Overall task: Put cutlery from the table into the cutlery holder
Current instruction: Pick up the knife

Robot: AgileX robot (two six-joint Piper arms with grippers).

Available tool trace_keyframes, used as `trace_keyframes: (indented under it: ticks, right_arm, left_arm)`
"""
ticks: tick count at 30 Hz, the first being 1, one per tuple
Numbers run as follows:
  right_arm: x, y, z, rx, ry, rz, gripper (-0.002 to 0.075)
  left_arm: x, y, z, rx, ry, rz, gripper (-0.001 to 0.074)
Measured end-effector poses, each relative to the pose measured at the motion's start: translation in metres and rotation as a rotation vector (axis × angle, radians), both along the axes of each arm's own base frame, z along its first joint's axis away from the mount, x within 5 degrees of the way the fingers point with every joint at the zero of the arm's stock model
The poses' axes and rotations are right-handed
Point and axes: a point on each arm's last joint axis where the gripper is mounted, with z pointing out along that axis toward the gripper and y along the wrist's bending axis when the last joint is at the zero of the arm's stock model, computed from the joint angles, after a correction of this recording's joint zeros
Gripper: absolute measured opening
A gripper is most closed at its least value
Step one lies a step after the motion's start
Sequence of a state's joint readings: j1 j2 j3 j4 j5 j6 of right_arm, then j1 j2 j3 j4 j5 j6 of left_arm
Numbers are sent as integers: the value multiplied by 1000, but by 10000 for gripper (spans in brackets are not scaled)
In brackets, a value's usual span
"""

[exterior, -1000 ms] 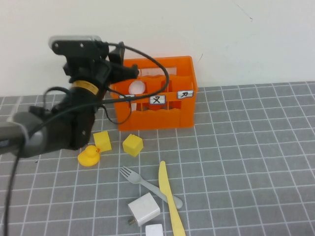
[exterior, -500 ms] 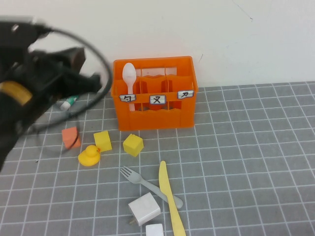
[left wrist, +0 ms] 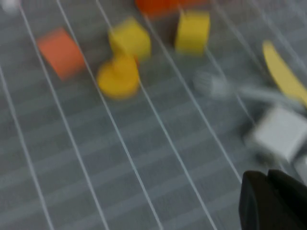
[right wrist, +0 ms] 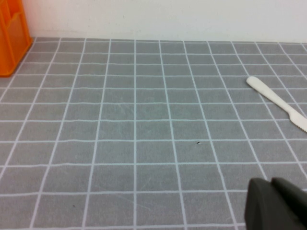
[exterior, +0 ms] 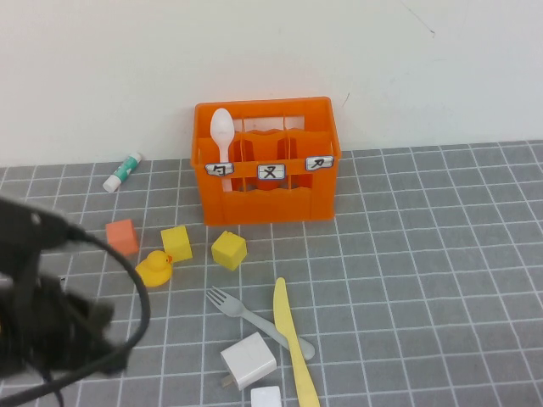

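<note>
Counter (exterior: 441, 254) is carrying the cutlery holder (exterior: 267, 199) at the rear; the spoon (exterior: 222, 136) is standing upright, bowl up, in its left compartment. Knife (exterior: 293, 343) is lying near-lengthwise, fork diagonally, tips rearward. Left gripper (left wrist: 268, 179) is hovering front-left, jaws clenched, empty. Right gripper (right wrist: 271, 184) is likewise clenched, raised over the counter.

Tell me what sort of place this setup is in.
Likely a robot test bench, not a real kitchen: a grey table marked with a white grid against a bare white wall, a labelled orange plastic crate, and toy props such as a yellow rubber duck and a grey plastic fork.
</note>
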State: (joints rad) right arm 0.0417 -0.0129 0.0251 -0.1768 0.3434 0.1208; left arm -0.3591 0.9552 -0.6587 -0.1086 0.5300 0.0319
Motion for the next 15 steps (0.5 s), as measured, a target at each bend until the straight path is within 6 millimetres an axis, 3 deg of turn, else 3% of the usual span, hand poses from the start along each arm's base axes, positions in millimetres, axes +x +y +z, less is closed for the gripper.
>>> trace_keyframes:
  ticks: [3,6,12,15]
  right_arm:
    - [0,0,0,0,0,0,-3]
    - [0,0,0,0,0,0,-3]
    - [0,0,0,0,0,0,-3]
    - [0,0,0,0,0,0,-3]
  left_arm:
    - [-13,-2,-10,-12,187,-21,0]
    - [-23,-7,-10,-50,243,-95,-1]
    - [-47,-17,22,-245,41,-273,-1]
    - [-61,-14,34,-262,-50,-317,-1]
